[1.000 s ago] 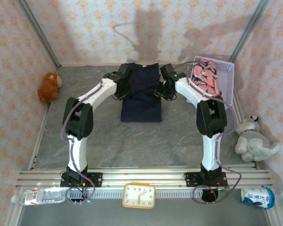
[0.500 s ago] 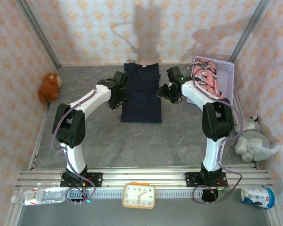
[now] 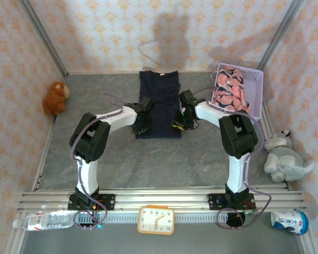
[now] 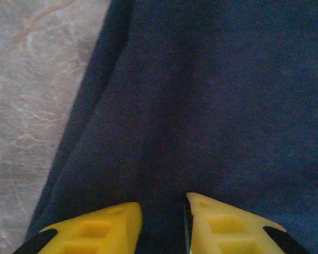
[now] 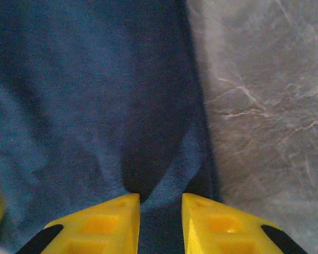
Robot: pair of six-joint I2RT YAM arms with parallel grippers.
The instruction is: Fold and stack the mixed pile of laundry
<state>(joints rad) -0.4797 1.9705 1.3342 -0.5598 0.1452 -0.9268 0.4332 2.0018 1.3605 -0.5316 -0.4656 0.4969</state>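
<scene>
On the grey tabletop [image 3: 111, 159], my left claw [image 4: 163, 225] and right claw [image 5: 160, 222] are each part open just over the near edge of the navy garment [image 3: 159, 98], presumably to fold it over.

To your left, a small brown plush bear [image 3: 55, 98] sits against the wall; to your right lies a grey plush toy [image 3: 285, 159]. A lavender perforated plastic basket [image 3: 256, 87] stands in the far right corner. An orange-framed clock [image 3: 156, 219] lies at the near edge between a clear plastic bottle [image 3: 45, 219] and a blue-and-white cup [image 3: 290, 221].
</scene>
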